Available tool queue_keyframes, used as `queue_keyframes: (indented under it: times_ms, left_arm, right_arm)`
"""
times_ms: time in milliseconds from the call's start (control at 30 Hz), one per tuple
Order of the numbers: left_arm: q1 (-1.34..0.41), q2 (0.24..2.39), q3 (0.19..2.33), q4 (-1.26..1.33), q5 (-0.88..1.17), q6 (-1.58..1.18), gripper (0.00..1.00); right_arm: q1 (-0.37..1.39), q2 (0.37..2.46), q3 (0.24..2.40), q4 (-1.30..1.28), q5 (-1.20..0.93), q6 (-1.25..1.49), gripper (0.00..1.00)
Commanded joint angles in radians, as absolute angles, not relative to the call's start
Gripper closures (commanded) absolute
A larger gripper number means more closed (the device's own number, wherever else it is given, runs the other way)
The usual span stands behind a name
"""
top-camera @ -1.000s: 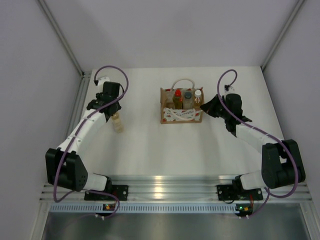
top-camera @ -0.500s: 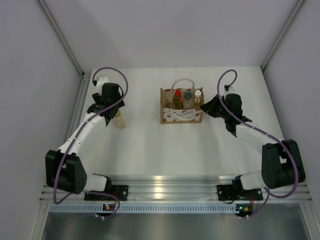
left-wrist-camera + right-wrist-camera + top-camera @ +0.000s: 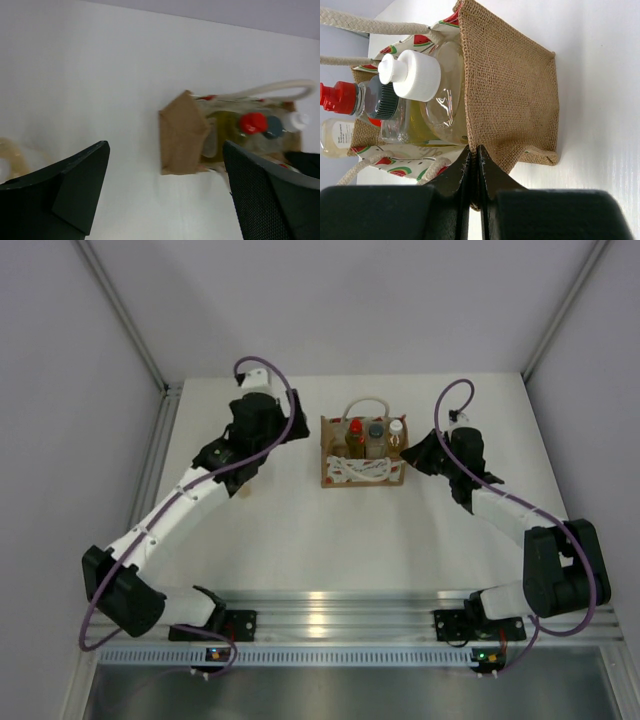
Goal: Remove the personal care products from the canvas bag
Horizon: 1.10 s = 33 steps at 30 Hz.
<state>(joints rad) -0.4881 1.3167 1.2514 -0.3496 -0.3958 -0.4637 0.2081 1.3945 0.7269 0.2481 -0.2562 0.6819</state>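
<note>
Now, bag (image 3: 362, 468): brown burlap, white watermelon-print front, rope handles; upright near the far edge's middle.
Inside: bottles with red cap (image 3: 337, 97), grey cap (image 3: 382, 100), white cap (image 3: 412, 75).
Left claw (image 3: 165, 150): wide open, empty, left of bag.
Right claw (image 3: 474, 150): closed, pinching bag's side wall.

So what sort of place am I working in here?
Probably a lab robot test cell, not a home: white table, plain grey panel walls with metal corner posts, and an aluminium mounting rail along the near edge.
</note>
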Motion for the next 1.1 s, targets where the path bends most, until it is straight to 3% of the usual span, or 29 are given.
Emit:
queue_keyframes:
  times_ms: [0,467,700,867,1067]
  left_arm:
    - [-0.612,1.391,1.354,-0.291,-0.364,-0.443,0.01]
    - [-0.772,1.759,1.663,-0.293,-0.319,-0.368,0.03]
    - [-0.790,1.821,1.675,-0.293,-0.405,-0.373,0.14]
    - [-0.790,1.859,1.681,-0.291,-0.457,-0.377,0.35]
    - [-0.790,1.896,1.703,-0.291,-0.485,-0.374,0.38]
  right_arm:
    - [0.201,1.397,0.721,0.187,-0.253,0.663,0.95]
    - [0.199,1.378,0.709,0.195,-0.261,0.661,0.94]
    - [0.199,1.373,0.706,0.193,-0.264,0.660,0.94]
    - [0.201,1.378,0.709,0.195,-0.267,0.660,0.94]
    - [0.201,1.384,0.709,0.196,-0.268,0.660,0.94]
